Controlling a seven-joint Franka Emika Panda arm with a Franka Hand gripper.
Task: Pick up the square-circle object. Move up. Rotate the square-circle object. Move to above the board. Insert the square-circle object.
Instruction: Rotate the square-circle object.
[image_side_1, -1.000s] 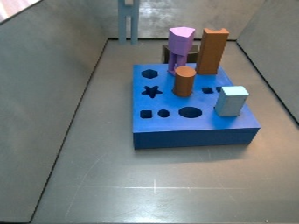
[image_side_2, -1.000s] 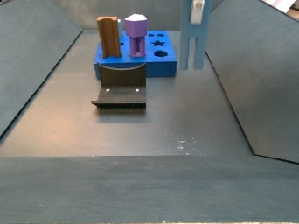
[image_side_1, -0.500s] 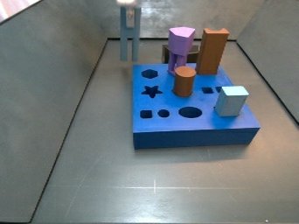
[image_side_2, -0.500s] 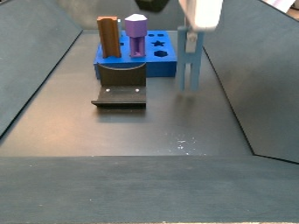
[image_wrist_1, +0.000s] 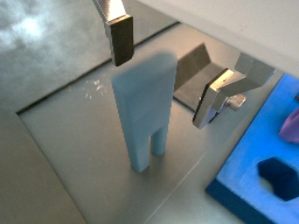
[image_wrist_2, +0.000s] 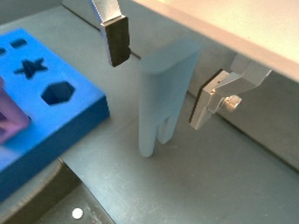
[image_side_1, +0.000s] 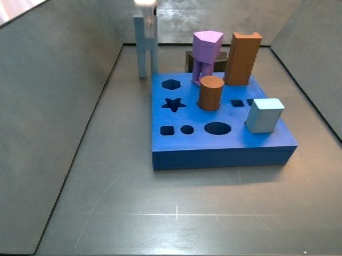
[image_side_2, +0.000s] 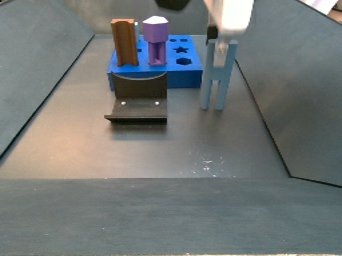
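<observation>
Over the last second we have watched the gripper (image_side_2: 218, 42) drop from the top edge of both side views until it now brackets the square-circle object (image_side_2: 215, 74), which stands upright on the grey floor just beside the board (image_side_2: 187, 62), right of centre in that frame. In a side view the peg (image_side_1: 144, 47) rises at upper left, behind the board (image_side_1: 214, 140). We judge the descent about finished and the release step under way.

In both wrist views the gripper (image_wrist_1: 163, 72) is spread wide: one dark-padded finger (image_wrist_1: 121, 40) hangs off one flat face of the peg (image_wrist_1: 143, 103), the other finger (image_wrist_1: 216, 94) off the opposite face, gaps showing on both sides. Nothing is gripped any more. The fixture (image_side_2: 136, 103) sits well apart, centre-left, untouched by us.
</observation>
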